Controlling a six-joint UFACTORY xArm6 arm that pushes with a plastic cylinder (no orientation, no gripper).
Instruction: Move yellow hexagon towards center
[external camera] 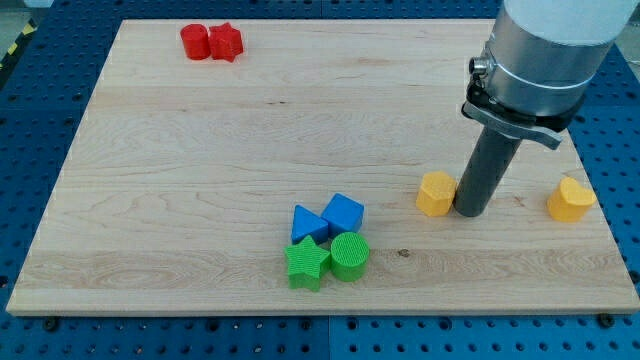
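Arm: held upright, entered from counter (200,150) top-right corner | my tip (470,212): set down touching yellow hexagon (436,194) on its right side | fingers: none fitted, state cannot be told | hexagon: placed right of center, well in from right edge.

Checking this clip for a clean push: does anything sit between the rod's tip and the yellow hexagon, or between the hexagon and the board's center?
Nothing visible does. My tip stands right beside the yellow hexagon, on its right in the view, and the wood toward the center is bare.
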